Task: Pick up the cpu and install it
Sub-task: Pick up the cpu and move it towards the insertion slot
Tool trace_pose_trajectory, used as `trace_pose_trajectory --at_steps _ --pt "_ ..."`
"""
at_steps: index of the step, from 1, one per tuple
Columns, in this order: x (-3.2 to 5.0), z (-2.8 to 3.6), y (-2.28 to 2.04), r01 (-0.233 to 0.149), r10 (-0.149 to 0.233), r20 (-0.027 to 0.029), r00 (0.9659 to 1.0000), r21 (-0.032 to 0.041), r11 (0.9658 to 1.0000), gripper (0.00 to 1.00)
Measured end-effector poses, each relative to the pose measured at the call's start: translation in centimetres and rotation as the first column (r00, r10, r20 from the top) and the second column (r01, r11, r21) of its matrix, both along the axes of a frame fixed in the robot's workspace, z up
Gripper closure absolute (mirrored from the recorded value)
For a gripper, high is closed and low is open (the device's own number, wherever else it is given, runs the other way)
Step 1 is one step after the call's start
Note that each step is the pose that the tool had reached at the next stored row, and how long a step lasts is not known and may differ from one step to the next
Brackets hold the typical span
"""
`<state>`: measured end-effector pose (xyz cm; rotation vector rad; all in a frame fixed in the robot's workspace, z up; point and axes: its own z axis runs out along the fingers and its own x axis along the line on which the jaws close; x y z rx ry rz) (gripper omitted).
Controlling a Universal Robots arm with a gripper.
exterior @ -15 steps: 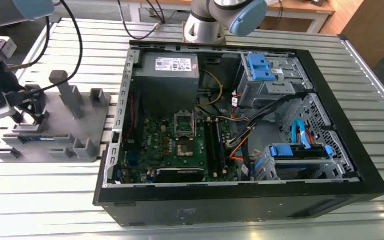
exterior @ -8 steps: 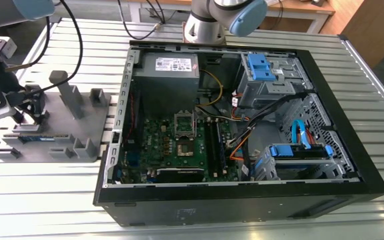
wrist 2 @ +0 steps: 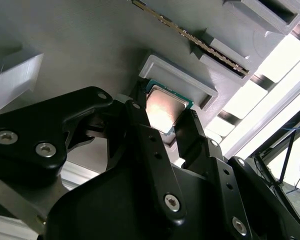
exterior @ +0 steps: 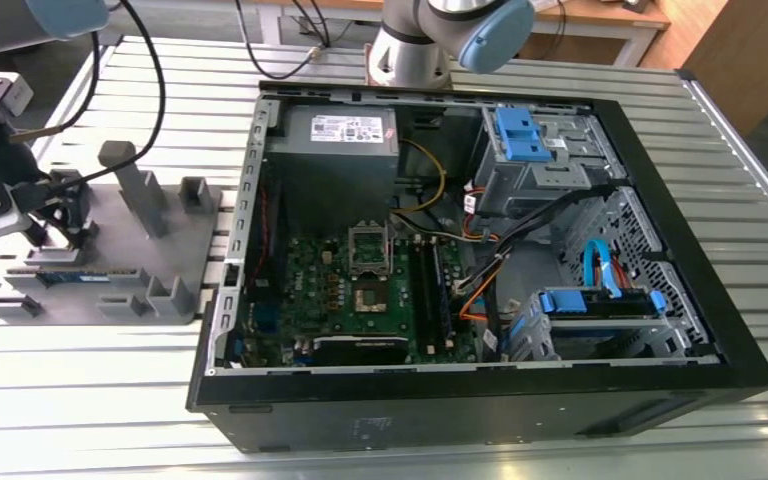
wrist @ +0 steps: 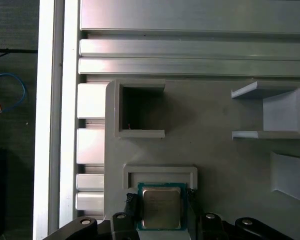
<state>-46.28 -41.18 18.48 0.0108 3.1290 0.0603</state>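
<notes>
A: How will the cpu (wrist: 161,207) handle?
B: Light, stiff, smooth on its metal top, we judge; fragile below. The gripper (wrist: 162,204) is clamped on two opposite edges, over the grey tray (wrist: 225,150).
A: What is hidden?
B: Its underside; we cannot tell if it rests in its pocket.

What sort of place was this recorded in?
Likely a robotics lab bench for PC assembly: an open computer case with its motherboard lies on a slotted aluminium table, beside a grey parts fixture holding the cpu.
</notes>
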Motion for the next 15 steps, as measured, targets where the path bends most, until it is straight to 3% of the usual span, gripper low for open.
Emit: trace_pose_trajectory --at_steps 10,15 --pt "0.0 1.79 0.0 0.0 0.0 -0.0002 1.0 -0.0001 1.0 0.53" --pt "0.0 1.86 0.0 0.0 0.0 0.0 1.0 0.0 1.0 0.53"
